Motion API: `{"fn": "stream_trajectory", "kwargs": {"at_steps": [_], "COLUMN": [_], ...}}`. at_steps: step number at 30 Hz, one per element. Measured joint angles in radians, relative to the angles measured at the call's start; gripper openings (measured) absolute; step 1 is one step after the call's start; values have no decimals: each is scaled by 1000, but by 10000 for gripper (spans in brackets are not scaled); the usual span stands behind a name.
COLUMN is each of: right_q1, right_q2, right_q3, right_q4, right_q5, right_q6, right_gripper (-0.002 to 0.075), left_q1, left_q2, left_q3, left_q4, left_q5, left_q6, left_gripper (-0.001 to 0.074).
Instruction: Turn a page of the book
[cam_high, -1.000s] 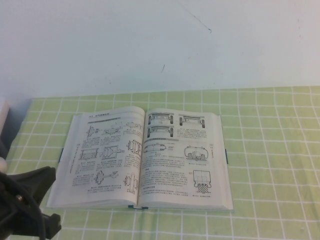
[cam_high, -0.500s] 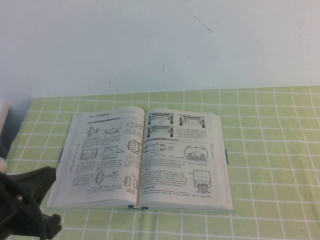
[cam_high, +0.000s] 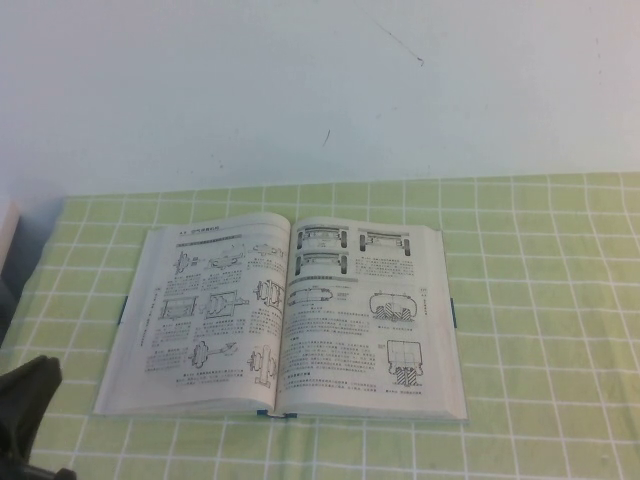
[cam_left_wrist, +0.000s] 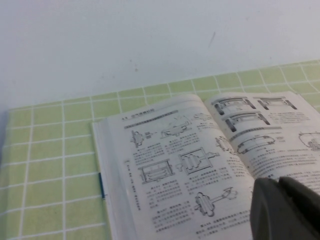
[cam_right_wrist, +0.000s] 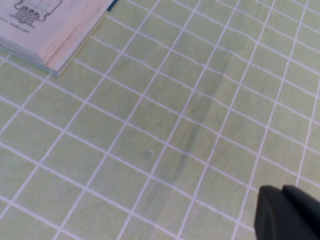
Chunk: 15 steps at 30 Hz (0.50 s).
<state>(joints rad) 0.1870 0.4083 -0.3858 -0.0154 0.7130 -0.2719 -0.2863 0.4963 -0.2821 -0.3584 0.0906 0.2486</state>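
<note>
The book (cam_high: 285, 315) lies open and flat on the green checked cloth, white pages of text and machine drawings facing up. Its left page (cam_high: 205, 310) and right page (cam_high: 365, 310) both lie flat, and no page is lifted. My left gripper (cam_left_wrist: 278, 183) is shut and empty, hovering to the left of the book. In the high view only a dark part of the left arm (cam_high: 22, 402) shows at the bottom left corner. My right gripper (cam_right_wrist: 281, 191) is shut and empty over bare cloth, away from the book's corner (cam_right_wrist: 52, 35).
The green cloth with white grid lines (cam_high: 540, 300) covers the table up to a pale wall (cam_high: 320, 90) behind. A teal cover edge (cam_left_wrist: 102, 184) shows at the book's left side. A pale object edge (cam_high: 6, 235) sits at the far left.
In the high view the left arm has drawn back toward the bottom left corner, showing much less of itself. The book and its pages have not moved.
</note>
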Motion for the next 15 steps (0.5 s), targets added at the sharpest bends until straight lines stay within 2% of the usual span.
{"fn": "stream_trajectory", "kwargs": {"at_steps": [7,15], "right_q1": [0,0], "right_q2": [0,0], "right_q3": [0,0], "right_q4": [0,0], "right_q5": [0,1], "right_q6": [0,0], "right_gripper": [-1,-1], "left_q1": [88,190], "left_q2": [-265,-456], "left_q3": [156,303], "left_q4": [14,17], "left_q5": [-3,12], "left_q6": [105,117], "left_gripper": [-4,-4]}}
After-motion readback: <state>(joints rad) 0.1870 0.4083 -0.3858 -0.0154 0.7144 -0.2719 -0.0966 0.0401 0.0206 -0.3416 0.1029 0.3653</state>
